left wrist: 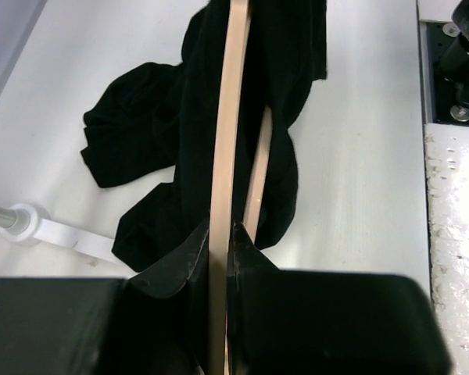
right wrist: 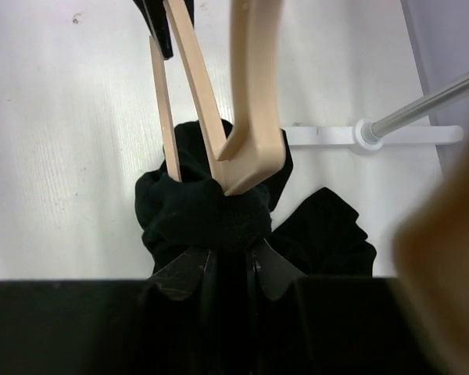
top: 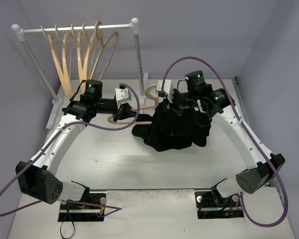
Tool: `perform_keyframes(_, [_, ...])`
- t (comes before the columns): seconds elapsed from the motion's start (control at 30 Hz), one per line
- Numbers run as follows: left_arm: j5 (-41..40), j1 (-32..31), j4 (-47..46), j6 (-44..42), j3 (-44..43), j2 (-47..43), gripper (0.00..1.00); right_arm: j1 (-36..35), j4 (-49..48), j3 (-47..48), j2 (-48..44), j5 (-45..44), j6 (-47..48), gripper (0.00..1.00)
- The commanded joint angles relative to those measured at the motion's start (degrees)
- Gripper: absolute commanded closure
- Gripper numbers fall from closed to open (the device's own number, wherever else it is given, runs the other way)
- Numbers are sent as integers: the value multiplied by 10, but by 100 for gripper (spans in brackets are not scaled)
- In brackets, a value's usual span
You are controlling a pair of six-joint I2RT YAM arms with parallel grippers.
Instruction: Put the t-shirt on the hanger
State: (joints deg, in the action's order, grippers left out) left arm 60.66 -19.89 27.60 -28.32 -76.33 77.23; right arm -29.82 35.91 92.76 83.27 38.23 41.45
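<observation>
Bench [top: 139,169] is the largest thing here, a white top with a clothes rack [top: 77,29] standing at its far left corner, spare hangers [top: 84,55] hooked on the rail. The t-shirt [top: 172,132] sits right of centre toward the far edge, a bunched black heap partly on the bench and partly gathered up, probably so that its opening can be drawn over the wood. The hanger [left wrist: 223,156] lies with its long axis roughly along the far edge. One end points left and the other runs into the black cloth, while the hook [right wrist: 254,78] points toward the far edge. The left gripper [left wrist: 219,246] is clamped on the hanger's left arm, which looks meant to steady it as a fixed frame. The right gripper [right wrist: 233,258] is pinched tight on a wad of shirt just beside the hanger's neck, seemingly to work the fabric along the shoulder.
</observation>
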Motion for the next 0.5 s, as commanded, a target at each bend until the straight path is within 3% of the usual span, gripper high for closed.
perform_keyframes(0.0, [33,3,-43,-7,-57,-13,92,2,-21,-6,-28,-7,4,100])
perform_keyframes(0.27, [-66,3,-119,84,-63,-42,52,4,-22,0,-38,-23,8,100])
perform_keyframes(0.37, [-169,3,-176,144,-52,-71,43,6,-22,2,-39,-26,9,100])
perform_keyframes(0.47, [-267,2,-217,236,-41,-98,43,19,-22,9,-36,-16,6,100])
